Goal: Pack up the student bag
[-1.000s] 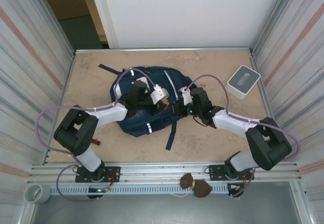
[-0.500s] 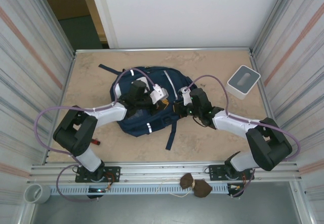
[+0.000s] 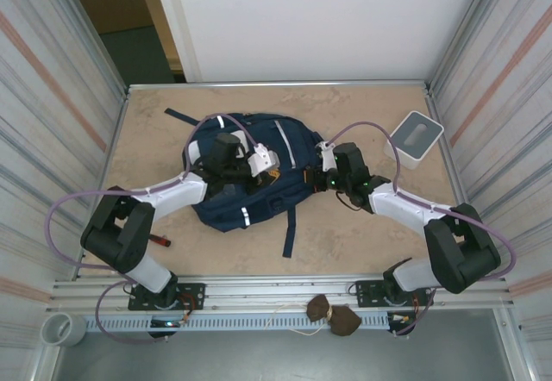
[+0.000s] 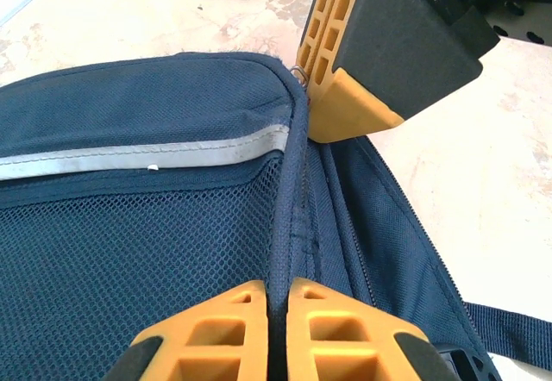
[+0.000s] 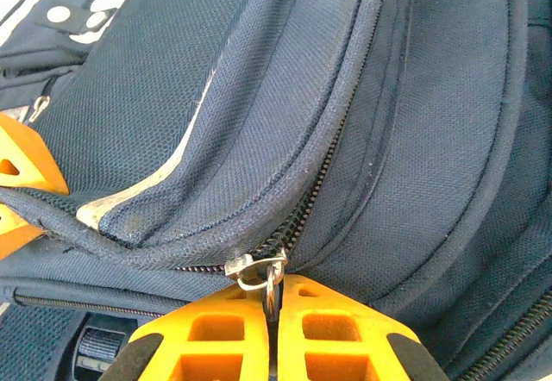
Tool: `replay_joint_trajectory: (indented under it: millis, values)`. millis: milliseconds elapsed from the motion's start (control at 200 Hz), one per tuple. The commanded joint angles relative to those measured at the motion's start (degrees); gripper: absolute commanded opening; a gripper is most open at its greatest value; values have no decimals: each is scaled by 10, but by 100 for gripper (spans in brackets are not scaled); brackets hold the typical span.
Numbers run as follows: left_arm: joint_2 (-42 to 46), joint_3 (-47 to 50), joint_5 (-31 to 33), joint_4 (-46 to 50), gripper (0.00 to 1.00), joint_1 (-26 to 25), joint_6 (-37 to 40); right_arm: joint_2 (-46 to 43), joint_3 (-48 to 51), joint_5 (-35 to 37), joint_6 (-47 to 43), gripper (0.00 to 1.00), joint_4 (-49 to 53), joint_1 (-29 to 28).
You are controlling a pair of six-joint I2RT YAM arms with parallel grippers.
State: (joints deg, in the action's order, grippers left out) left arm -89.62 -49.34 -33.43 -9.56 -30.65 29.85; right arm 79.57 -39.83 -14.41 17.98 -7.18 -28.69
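student bag (image 3: 250, 170) sits mid-counter (image 3: 362, 234), slightly left. left gripper (image 4: 277, 293) is clamped tight on the bag's raised seam edge. right gripper (image 5: 271, 296) is pinched closed on the zipper pull (image 5: 259, 269). Bare counter front and right; white box (image 3: 414, 138) by right wall.

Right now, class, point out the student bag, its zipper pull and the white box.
student bag (image 3: 272, 195): top external view, lower front panel.
zipper pull (image 5: 270, 281): right wrist view, metal ring.
white box (image 3: 415, 137): top external view, grey top face.
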Motion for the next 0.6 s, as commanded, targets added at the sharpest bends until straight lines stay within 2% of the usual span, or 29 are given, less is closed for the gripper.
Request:
replay_joint_trajectory:
  millis: [0,155,376,491,596]
  values:
    - [40,-4,20,40,12,22,12,4,-10,28,10,0,30,6]
    - [45,-24,74,78,30,-20,34,-11,-16,-2,15,0,28,-12]
    - [29,-65,175,117,44,-79,87,-48,-16,-27,23,0,35,-30]
    - [10,-82,189,118,48,-94,101,-64,-12,-37,31,0,33,-36]
    - [-7,-95,182,118,46,-101,107,-69,-10,-53,44,0,26,-41]
